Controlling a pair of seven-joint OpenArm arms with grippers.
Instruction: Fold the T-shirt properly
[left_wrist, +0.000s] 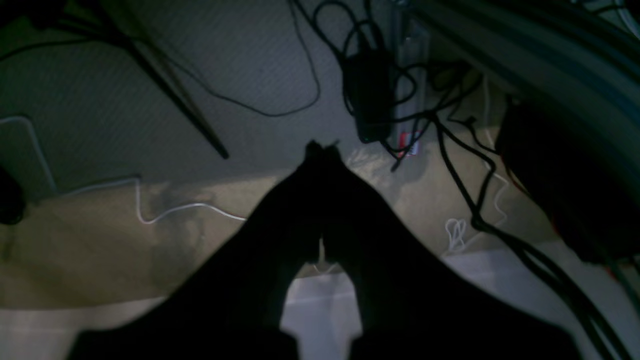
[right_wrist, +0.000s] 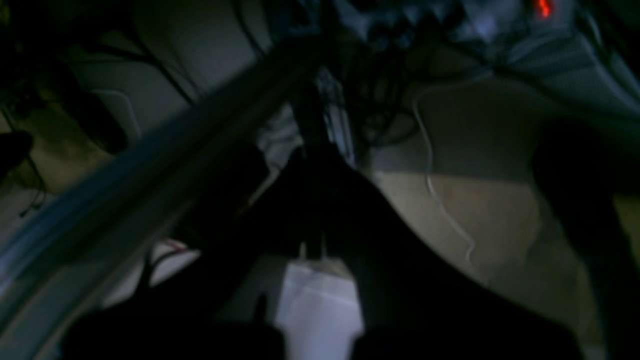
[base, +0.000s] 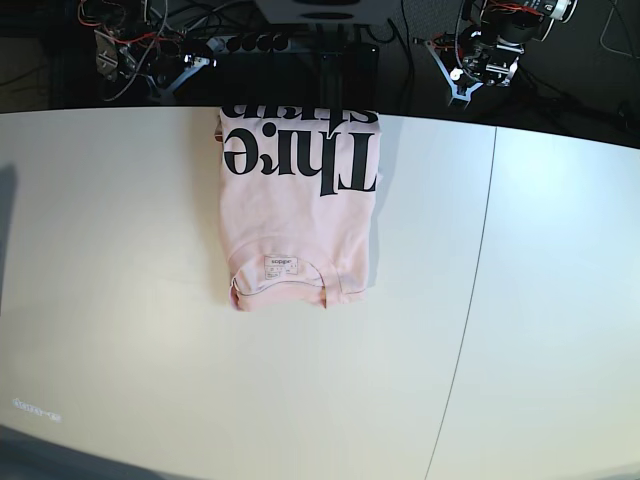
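Base view shows us the pink T-shirt (base: 298, 200) folded into a neat rectangle on the white table (base: 120, 300), its far edge at the table's far edge, black lettering up, neck label nearest us. In the wrist views we find the left claw (left_wrist: 320, 147) and the right claw (right_wrist: 312, 155) both clenched on nothing, above a floor strewn with cables (left_wrist: 450, 150).

The folded T-shirt (base: 298, 205) is the only thing lying on the white table (base: 520, 300); bare tabletop surrounds it on three sides. Both arms are still moving, beyond the far edge. Below the closed left gripper (left_wrist: 321, 147), black cables (left_wrist: 465, 195) and a power brick (left_wrist: 369, 97) crowd the floor. An aluminium rail (right_wrist: 150, 170) slants just beside the closed right gripper (right_wrist: 312, 155).
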